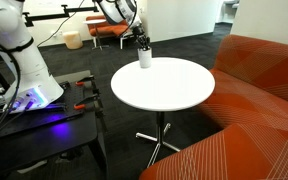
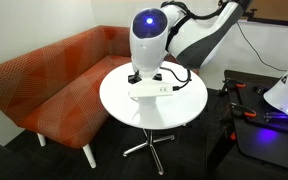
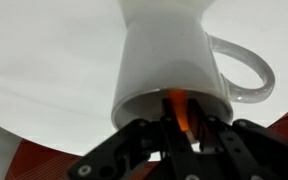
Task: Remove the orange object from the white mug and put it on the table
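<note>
The white mug point(image 1: 144, 58) stands near the far edge of the round white table point(image 1: 174, 95). In the wrist view the mug point(image 3: 169, 60) fills the middle, with its handle to the right. My gripper point(image 3: 182, 128) reaches into the mug's mouth from above, its two dark fingers close together on the thin orange object point(image 3: 181, 110), which sticks up inside the mug. In an exterior view the gripper point(image 1: 142, 43) sits right over the mug. In the exterior view from the arm's side, the arm point(image 2: 149, 40) hides the mug on the table point(image 2: 154, 118).
An orange sofa point(image 1: 264, 90) wraps one side of the table and also shows in the exterior view from the arm's side point(image 2: 54, 80). The dark bench with the robot base point(image 1: 44, 120) stands on the table's other side. Orange chairs point(image 1: 109, 30) stand far behind.
</note>
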